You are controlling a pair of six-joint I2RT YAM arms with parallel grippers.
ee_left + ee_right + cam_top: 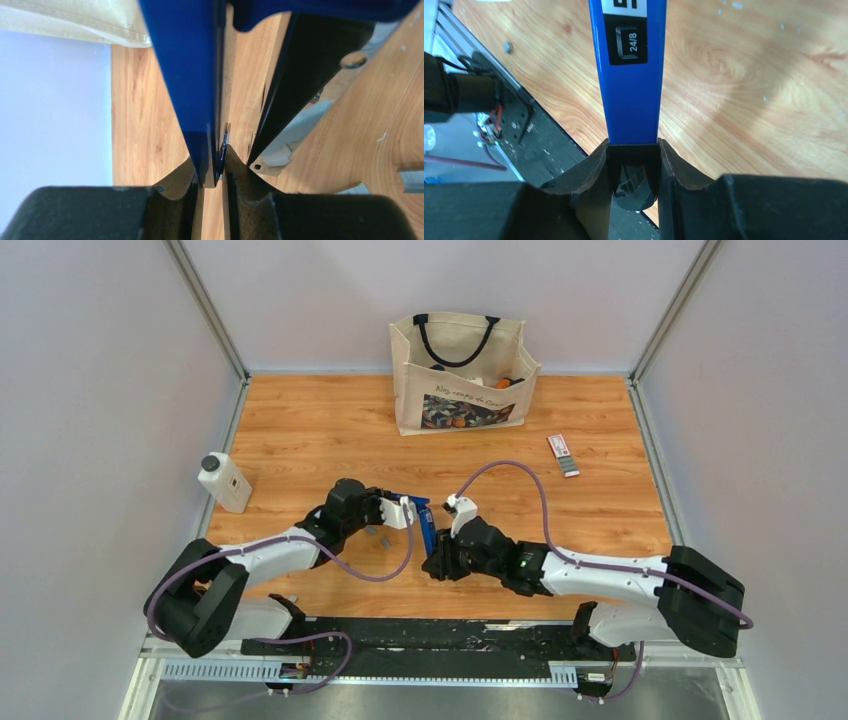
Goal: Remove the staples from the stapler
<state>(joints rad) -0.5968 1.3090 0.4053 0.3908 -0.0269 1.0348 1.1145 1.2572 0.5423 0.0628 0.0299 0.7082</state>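
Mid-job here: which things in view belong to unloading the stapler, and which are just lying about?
In the job:
stapler, gripped by the left claw and the right claw
small grey strips near the left claw, likely staples

Lying about:
tote bag
white bottle
white-and-red box

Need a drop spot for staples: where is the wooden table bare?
Bare wood: between the white plastic bottle and the cream canvas tote bag; between the small white-and-red box and the right arm. Crowded: centre front, around the slim blue stapler.
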